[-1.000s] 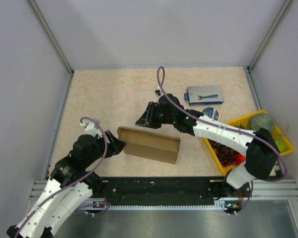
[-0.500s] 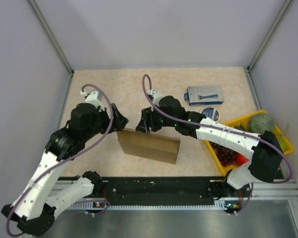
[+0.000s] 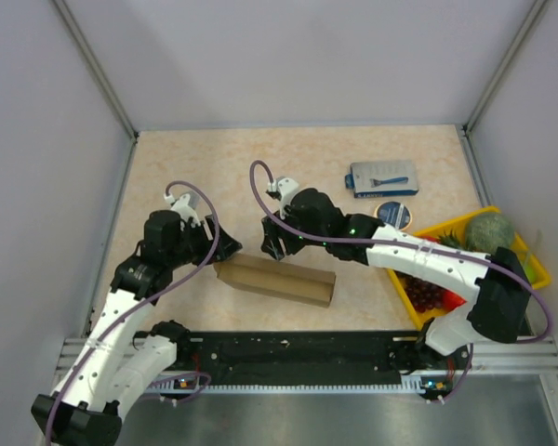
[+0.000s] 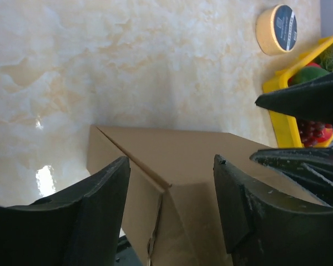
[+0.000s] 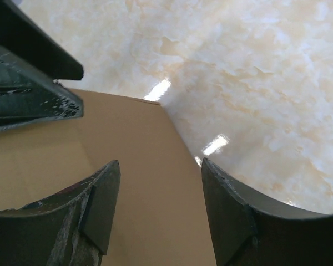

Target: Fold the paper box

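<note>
Paper box is partly hidden behind the left gripper and right gripper; both hang with fingers apart, gripping nothing.

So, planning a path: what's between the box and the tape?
Top view: the right arm crosses over that stretch. Left wrist view: the table beneath is bare.

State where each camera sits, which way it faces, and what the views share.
Top external: above, behind the bases, looking down at the table; both arms, left gripper and right gripper at the paper box.
Left wrist: looks down between its own fingers at the box's end; tape roll beyond.
Right wrist: looks down between its own fingers at the box's top.
Shared: the box; each wrist view catches the other gripper.
</note>
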You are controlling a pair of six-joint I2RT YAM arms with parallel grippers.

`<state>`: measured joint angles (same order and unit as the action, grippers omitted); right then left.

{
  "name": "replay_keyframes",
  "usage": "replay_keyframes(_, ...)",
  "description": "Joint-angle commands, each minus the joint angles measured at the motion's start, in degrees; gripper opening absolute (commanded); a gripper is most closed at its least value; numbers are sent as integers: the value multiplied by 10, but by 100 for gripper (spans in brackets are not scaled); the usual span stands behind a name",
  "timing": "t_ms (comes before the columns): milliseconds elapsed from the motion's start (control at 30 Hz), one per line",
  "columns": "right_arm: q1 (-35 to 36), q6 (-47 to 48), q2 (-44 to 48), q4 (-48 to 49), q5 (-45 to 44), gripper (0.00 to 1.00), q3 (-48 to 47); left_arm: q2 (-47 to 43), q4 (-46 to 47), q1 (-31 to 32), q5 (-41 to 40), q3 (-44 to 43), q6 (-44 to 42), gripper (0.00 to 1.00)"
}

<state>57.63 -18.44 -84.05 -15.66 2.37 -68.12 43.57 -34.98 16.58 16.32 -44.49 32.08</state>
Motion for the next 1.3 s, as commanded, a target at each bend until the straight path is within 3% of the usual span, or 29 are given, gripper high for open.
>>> replay_keyframes(0,6,7,16,-52,-69,63,-60,-21,62,-2,33,3,19,68)
replay_keyframes(167,-32,-60,22,-262,-142,80,-170,-13,25,-2,18,-18,4,73)
replay_keyframes(267,-100,-135,70,-316,-67,83,-153,-11,39,-2,18,-5,8,73)
replay_keyframes(467,-183,-210,255,-314,69,92,-15,7,62,-2,28,10,12,70)
replay_keyframes(533,-213,-244,280,-316,150,94,20,16,63,-2,30,8,12,70)
replay_keyframes(667,-270,-332,346,-305,215,94,83,17,71,-2,34,12,10,70)
replay_keyframes(900,-272,-488,362,-241,314,92,173,22,85,-2,43,26,12,70)
replay_keyframes(1267,-267,-559,360,-142,348,76,256,16,101,-2,32,49,15,66)
